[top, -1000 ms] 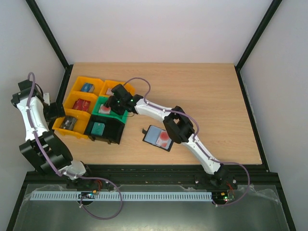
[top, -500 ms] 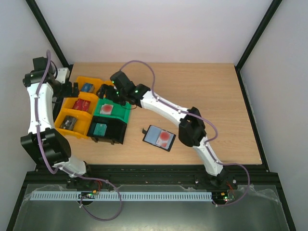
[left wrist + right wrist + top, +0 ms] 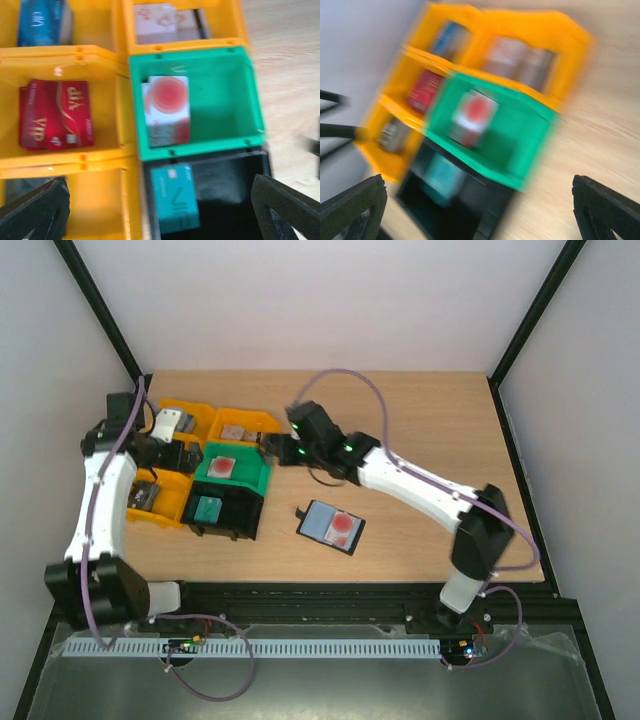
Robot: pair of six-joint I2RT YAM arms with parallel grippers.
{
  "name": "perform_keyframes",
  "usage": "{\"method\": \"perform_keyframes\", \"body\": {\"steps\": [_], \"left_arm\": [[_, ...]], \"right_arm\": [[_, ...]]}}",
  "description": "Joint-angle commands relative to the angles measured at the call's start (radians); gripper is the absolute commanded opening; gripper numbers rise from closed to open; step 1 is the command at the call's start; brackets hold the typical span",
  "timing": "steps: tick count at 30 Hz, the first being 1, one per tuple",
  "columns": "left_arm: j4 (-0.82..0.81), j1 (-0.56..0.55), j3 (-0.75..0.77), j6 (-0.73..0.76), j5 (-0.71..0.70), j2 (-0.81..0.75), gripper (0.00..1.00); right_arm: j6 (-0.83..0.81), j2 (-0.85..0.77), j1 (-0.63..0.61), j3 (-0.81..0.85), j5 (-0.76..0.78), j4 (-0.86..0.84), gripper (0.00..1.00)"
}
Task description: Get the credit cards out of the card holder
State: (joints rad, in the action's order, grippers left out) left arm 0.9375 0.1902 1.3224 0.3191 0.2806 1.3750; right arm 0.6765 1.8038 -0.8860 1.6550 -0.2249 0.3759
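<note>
The card holder [image 3: 331, 527] lies open on the table, a pale blue pocket and a red-marked credit card [image 3: 343, 525] showing in it. Another red and white credit card [image 3: 222, 466] [image 3: 167, 107] [image 3: 472, 117] lies flat in the green bin [image 3: 250, 480]. My right gripper [image 3: 268, 448] [image 3: 480, 200] hangs open and empty just right of that bin, well back from the card holder. Over the yellow bins [image 3: 165, 420], my left gripper [image 3: 193, 455] [image 3: 157, 200] is open with nothing in it. The right wrist view is blurred.
A teal card [image 3: 206, 508] [image 3: 175, 197] lies in the black bin [image 3: 235, 520] in front of the green one. The yellow bins hold a red card [image 3: 55, 115], a blue one [image 3: 42, 22] and pale ones [image 3: 160, 20]. Black frame posts edge the table.
My right gripper opened, left the red and white card in the green bin and drew back to the right. My left arm swung in from the left over the bins.
</note>
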Motion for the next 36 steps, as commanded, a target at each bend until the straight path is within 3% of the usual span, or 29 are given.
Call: {"method": "perform_keyframes", "body": {"steps": [1, 5, 7, 10, 14, 21, 28, 36], "left_arm": [[-0.115, -0.042, -0.134, -0.048, 0.134, -0.232, 0.99], [-0.111, -0.143, -0.153, -0.116, 0.233, -0.314, 0.99], [-0.140, -0.241, -0.150, -0.183, 0.210, -0.316, 0.99], [-0.167, -0.464, -0.109, -0.274, 0.125, -0.244, 0.99], [-0.190, -0.607, -0.098, -0.322, 0.135, -0.124, 0.98], [-0.258, -0.753, -0.107, -0.414, 0.189, 0.136, 0.90], [-0.374, -0.821, -0.192, -0.517, 0.167, 0.282, 0.96], [-0.411, -0.827, -0.204, -0.549, 0.158, 0.458, 0.99]], "right_arm": [[-0.034, -0.275, 0.036, -0.353, 0.222, 0.040, 0.99], [0.023, -0.470, 0.047, -0.628, 0.233, 0.022, 0.99], [0.046, -0.502, 0.055, -0.732, 0.247, 0.033, 0.99], [0.076, -0.506, 0.056, -0.826, 0.259, 0.035, 0.99], [0.085, -0.478, 0.058, -0.885, 0.252, -0.011, 0.99], [0.052, -0.330, 0.084, -0.859, 0.234, 0.010, 1.00], [0.144, -0.336, 0.103, -0.965, 0.071, -0.117, 0.78], [0.138, -0.283, 0.103, -0.990, 0.035, -0.204, 0.71]]}}
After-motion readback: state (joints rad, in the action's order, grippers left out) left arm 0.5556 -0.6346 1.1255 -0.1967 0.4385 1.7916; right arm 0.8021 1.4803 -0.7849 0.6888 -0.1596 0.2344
